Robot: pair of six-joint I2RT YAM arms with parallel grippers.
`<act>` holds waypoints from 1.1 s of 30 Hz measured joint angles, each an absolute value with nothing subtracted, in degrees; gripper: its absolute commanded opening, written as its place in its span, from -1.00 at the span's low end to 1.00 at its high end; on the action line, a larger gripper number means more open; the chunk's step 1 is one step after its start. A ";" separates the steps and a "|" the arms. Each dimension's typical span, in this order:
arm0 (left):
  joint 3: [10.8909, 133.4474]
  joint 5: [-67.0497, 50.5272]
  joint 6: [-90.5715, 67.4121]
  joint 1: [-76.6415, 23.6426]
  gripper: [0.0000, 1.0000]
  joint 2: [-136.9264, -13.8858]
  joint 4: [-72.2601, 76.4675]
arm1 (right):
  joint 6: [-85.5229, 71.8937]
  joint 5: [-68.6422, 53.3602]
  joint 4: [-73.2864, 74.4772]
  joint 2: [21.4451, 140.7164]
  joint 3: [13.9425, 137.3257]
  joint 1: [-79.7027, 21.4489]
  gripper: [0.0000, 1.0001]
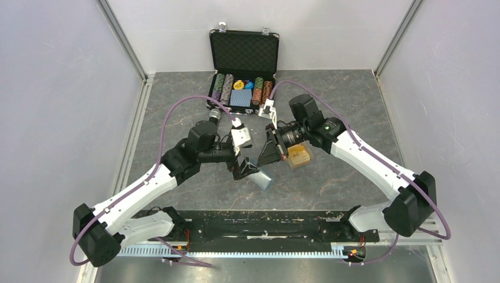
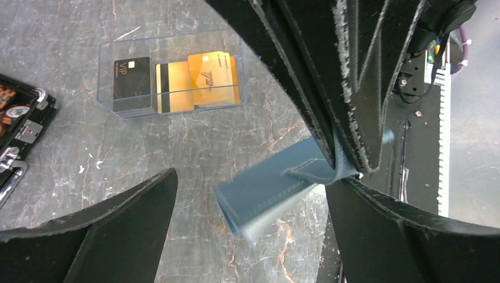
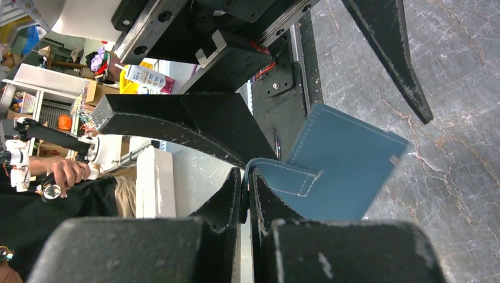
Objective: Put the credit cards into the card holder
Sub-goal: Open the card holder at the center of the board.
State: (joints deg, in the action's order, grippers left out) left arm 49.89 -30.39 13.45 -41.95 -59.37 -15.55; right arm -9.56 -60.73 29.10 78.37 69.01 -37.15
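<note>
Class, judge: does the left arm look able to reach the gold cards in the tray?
Probably, just: the left hand is open, and bare table leads to the cards, though the right hand crowds close.

Mid-frame crowded: left gripper (image 1: 243, 169) and right gripper (image 1: 266, 158) converge over card holder (image 1: 263, 180), clear box (image 1: 299, 157) just right of them. Chip case (image 1: 243, 88) blocks upper centre. Table (image 1: 359, 100) bare toward the upper right and left.

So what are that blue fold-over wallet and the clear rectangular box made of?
The blue fold-over wallet looks like soft matte leather or imitation: pale stitched edges, bending flap. The clear rectangular box looks like rigid glossy plastic: see-through walls.
</note>
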 measured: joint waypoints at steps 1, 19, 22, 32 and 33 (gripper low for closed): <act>49.56 -30.74 13.21 -41.95 1.00 -59.35 -14.83 | -9.56 -60.82 29.10 78.61 69.06 -37.10 -1.00; 47.42 -34.06 8.19 -41.98 -0.87 -60.29 -14.90 | -9.56 -58.76 28.51 79.79 71.40 -36.84 -0.83; 47.42 -34.72 6.66 -41.98 -0.95 -60.90 -15.31 | -9.74 -57.08 28.62 80.03 71.40 -36.36 -0.27; 47.42 -34.52 -2.50 -41.95 -0.96 -60.14 -16.12 | -8.58 -53.15 28.34 74.46 67.83 -29.19 0.70; 47.42 -34.68 -3.73 -41.95 -0.96 -59.88 -16.01 | -8.25 -53.34 28.29 73.45 67.13 -28.58 0.70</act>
